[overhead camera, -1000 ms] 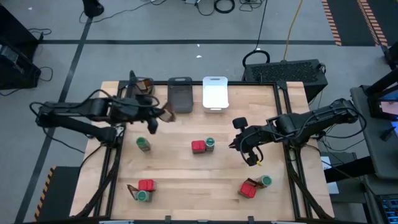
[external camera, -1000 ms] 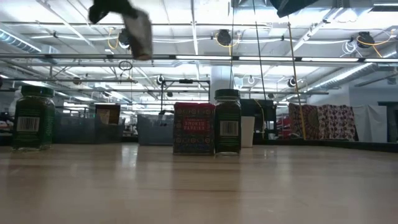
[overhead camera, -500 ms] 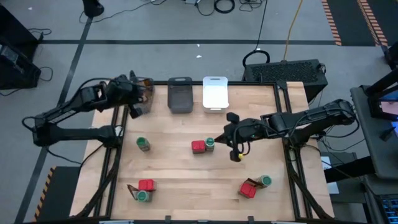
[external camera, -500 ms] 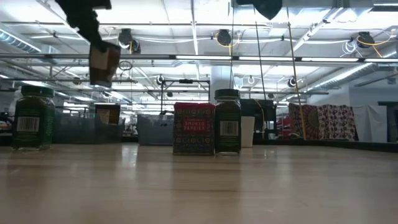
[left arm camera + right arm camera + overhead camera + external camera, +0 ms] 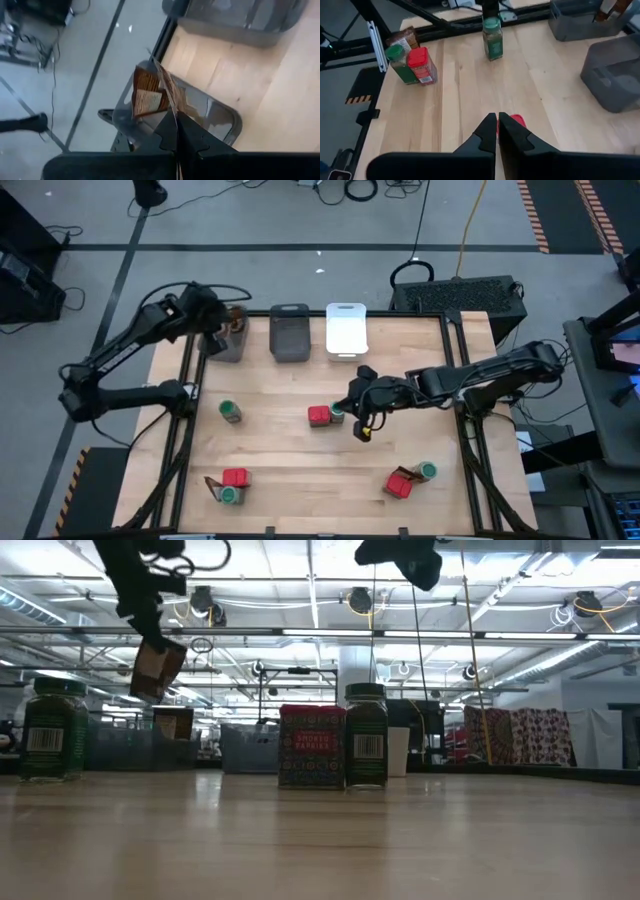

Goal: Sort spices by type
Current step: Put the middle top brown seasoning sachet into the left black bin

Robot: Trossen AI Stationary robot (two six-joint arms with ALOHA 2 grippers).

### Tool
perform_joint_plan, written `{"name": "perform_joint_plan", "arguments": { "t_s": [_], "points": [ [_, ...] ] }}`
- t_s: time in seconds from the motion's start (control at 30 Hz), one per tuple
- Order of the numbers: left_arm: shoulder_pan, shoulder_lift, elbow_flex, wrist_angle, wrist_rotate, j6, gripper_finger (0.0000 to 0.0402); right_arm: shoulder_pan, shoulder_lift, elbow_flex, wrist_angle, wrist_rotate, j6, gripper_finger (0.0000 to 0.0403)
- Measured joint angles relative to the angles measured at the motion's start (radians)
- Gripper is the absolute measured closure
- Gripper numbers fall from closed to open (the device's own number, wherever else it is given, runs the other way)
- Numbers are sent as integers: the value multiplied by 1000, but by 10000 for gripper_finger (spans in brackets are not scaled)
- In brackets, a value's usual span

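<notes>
Left wrist view shows the left gripper with its fingers pressed together on the edge of a flat brown packet, which hangs above the left dark bin; a pale label on another brown packet, in the bin, carries print too small to read. From above, that gripper sits over the same bin at the far left corner of the table, close to the table's edge. The low view catches the packet tilted in the air, well above the tabletop.

The right gripper has its fingers closed together with nothing between them, hovering above a red tin. From above, it is just right of the centre pair: the red tin and a green-lidded jar, which stand touching. In the low view, the tin bears patterned writing, apparently "SMOKED PAPRIKA", and the jar shows a white barcode label.

Right of the left bin stand the middle dark bin and the white bin. A lone jar stands nearer than the left bin. Near the front edge are a tin, jar and packet cluster on the left and another on the right. Open wood lies between these groups.
</notes>
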Motion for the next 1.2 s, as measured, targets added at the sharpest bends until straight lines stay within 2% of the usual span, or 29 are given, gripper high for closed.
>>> {"name": "perform_joint_plan", "arguments": {
  "t_s": [0.43,0.77,1.2],
  "points": [
    [84,194,-1,49,-12,-32,401,1,12,0,-10,-3,-14,403],
    [90,315,-1,106,-13,-63,401,1,12,0,-72,-39,-22,403],
    [133,412,-1,150,-13,-63,401,22,11,0,-147,-60,-24,403]
  ]
}}
